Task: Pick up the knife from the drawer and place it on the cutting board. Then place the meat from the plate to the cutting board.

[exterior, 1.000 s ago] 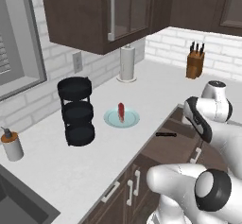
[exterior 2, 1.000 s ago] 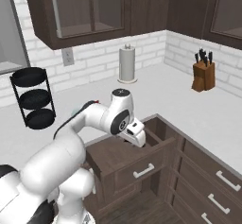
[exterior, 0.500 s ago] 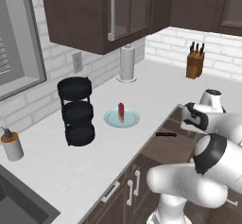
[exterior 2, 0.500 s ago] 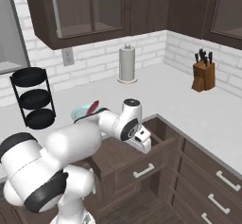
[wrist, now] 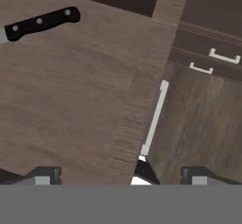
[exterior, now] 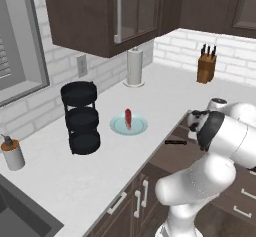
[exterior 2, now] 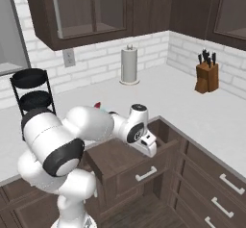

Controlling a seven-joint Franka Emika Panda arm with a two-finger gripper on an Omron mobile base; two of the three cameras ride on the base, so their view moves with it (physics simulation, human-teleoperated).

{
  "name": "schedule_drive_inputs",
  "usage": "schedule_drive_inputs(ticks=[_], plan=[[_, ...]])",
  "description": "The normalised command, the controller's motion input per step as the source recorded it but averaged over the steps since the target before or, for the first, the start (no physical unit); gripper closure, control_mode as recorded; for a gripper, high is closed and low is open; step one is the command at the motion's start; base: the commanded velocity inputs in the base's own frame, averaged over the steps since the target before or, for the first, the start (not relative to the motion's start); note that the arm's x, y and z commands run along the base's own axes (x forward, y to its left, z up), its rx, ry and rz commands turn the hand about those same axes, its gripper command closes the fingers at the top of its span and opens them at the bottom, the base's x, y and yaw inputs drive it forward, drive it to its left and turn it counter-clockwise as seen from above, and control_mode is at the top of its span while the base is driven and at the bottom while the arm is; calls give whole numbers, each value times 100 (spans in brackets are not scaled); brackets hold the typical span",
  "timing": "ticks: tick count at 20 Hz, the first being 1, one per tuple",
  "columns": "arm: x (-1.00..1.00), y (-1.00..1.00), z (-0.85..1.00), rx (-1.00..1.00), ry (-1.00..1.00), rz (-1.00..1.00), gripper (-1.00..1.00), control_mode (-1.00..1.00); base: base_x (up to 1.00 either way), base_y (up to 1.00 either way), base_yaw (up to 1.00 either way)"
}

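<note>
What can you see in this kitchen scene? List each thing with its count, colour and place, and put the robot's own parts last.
knife: one, black handle, lying in the open drawer
drawer: one, dark brown, pulled open below the counter
plate: one, pale teal, on the white counter
meat: one, red, on the plate
tiered rack: one, black, left of the plate
paper towel roll: one, white, by the back wall
knife block: one, tan, in the counter's corner
soap bottle: one, pale, near the sink
arm: one, white, reaching over the drawer
hand: one, open, above the drawer
</note>
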Motion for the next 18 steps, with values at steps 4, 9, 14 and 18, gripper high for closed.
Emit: schedule_drive_inputs(ticks=[4,9,14,18], plan=[[17,-17,-28,2,20,0,-100,-100,0,0,0],[12,-15,-30,2,14,0,-100,-100,0,0,0],[15,0,-31,0,0,0,-100,-100,0,0,0],[8,0,-35,0,0,0,-100,-100,0,0,0]])
